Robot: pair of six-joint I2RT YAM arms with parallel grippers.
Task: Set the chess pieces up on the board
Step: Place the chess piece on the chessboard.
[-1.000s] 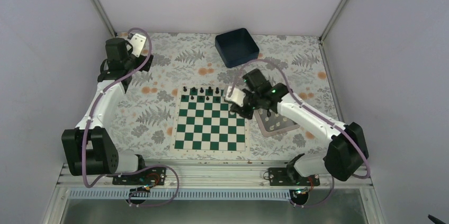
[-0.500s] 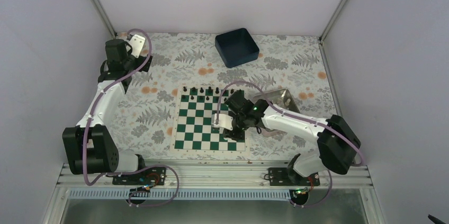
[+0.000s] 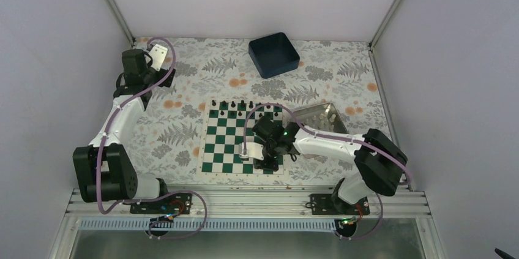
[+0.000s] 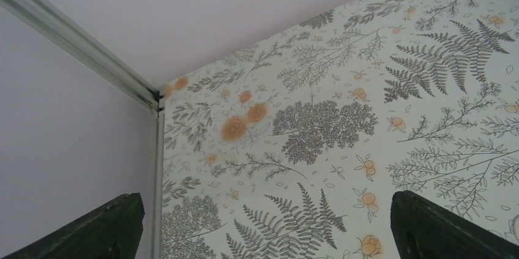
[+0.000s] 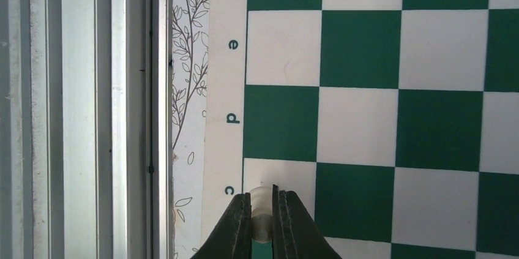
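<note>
One cream chess piece [image 5: 261, 193] pinched in right claw [image 5: 262, 209], over board [image 5: 358, 49] edge, left claw [image 4: 263, 225] wide

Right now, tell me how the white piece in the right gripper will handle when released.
The white chess piece looks small, smooth plastic: probably light and stiff, possibly slippery. The right gripper pinches a rounded part, so it might twist. Narrow against the board squares, it could tip.

Soft, even light from above is filling all three views, and shadows are falling faint and blurred. In the top view the metal tray [image 3: 321, 114] right of centre is catching mild glare. In the right wrist view the aluminium rails [image 5: 79, 112] at the left are bleaching pale beside a sharply focused chessboard [image 5: 379, 87].
</note>
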